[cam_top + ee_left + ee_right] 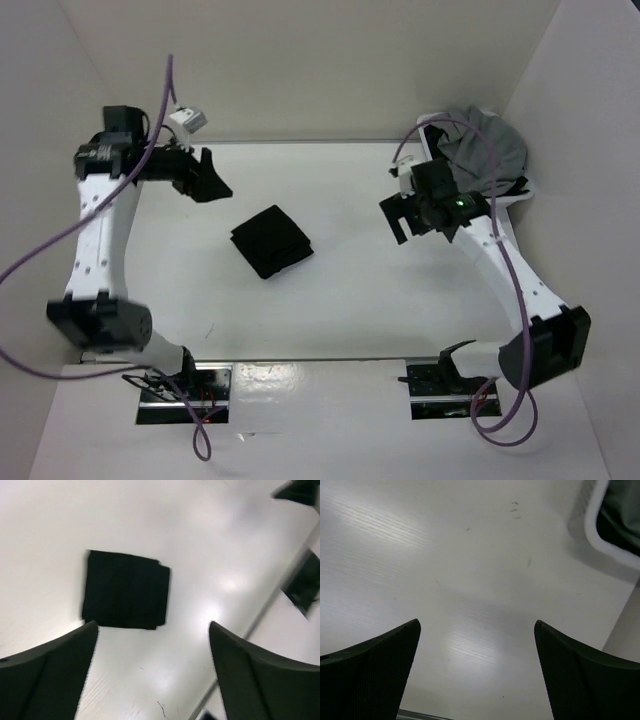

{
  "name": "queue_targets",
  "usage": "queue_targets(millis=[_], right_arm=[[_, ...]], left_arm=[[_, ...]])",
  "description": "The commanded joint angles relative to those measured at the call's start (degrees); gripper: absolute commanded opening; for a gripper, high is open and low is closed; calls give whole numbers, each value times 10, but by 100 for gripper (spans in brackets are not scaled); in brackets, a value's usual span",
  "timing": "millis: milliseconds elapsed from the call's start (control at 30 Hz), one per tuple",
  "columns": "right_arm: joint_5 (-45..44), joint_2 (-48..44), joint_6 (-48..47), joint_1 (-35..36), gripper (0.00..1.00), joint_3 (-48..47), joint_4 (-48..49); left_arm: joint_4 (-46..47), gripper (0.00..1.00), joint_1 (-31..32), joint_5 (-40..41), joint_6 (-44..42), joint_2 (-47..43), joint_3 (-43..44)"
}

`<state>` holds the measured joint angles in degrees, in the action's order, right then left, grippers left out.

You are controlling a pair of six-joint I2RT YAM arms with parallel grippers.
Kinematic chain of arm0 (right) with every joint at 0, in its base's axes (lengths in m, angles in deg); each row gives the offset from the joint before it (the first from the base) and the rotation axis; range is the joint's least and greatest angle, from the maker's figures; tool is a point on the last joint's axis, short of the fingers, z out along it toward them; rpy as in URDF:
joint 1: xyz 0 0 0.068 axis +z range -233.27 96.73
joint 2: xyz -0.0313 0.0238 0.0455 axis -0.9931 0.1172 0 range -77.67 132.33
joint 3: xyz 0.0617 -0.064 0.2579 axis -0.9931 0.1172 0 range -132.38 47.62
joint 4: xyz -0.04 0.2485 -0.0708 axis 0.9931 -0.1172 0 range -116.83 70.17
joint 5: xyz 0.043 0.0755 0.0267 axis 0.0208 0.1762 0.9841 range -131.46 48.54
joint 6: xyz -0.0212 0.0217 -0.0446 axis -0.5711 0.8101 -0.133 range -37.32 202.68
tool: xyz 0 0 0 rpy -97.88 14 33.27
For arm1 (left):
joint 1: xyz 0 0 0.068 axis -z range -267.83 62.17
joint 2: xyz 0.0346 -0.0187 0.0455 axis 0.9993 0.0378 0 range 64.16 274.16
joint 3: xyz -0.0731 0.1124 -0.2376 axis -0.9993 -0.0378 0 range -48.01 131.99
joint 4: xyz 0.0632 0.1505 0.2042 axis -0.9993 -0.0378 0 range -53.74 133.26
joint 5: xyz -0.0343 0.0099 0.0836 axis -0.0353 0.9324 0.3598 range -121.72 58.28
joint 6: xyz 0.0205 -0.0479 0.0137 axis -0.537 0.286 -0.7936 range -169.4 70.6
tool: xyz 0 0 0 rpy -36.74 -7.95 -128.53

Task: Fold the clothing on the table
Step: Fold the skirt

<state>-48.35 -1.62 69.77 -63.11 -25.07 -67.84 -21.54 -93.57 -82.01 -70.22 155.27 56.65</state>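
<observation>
Left wrist shows the clothing (125, 590); right wrist shows table (470, 580) and basket (615, 552).

Black on white, with touches of purple, grey and green.
The clothing (272, 241) is plain solid black with no print; the table (350, 300) is white, with a faint fine grain, glossy highlights and a few small dark specks. The left arm (98, 235) and right arm (520, 275) have white links and black joints. The left gripper (212, 178) and right gripper (395, 220) are black, their fingers (45, 675) finely dotted in the wrist views. Purple cables (169, 80) run along both arms, and a green light (461, 205) glows on the right one. The garment (490, 145) is grey, the basket (520, 190) white, the walls (330, 70) off-white.
</observation>
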Motion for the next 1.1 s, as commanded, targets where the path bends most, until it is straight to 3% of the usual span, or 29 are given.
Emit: queue_targets(millis=[0,67,133,200,367,633,1067], right_arm=[[21,-75,17,-52,98,46,50],[39,-124,35,-102,98,89,78],[56,-154,49,-143,98,118,99],[63,-200,67,-200,98,162,136],[95,-251,78,-279,98,191,175],[111,-259,62,-359,98,201,175],[124,-261,42,-359,98,207,175]], left_arm=[[97,100,-28,152,123,-117,-108],[175,100,-51,241,161,-213,-228],[210,100,-79,279,175,-288,-298],[251,100,-101,317,183,-327,-383],[314,100,-154,354,184,-390,-493],[329,100,-212,363,190,-395,-496],[329,100,-226,339,179,-384,-502]])
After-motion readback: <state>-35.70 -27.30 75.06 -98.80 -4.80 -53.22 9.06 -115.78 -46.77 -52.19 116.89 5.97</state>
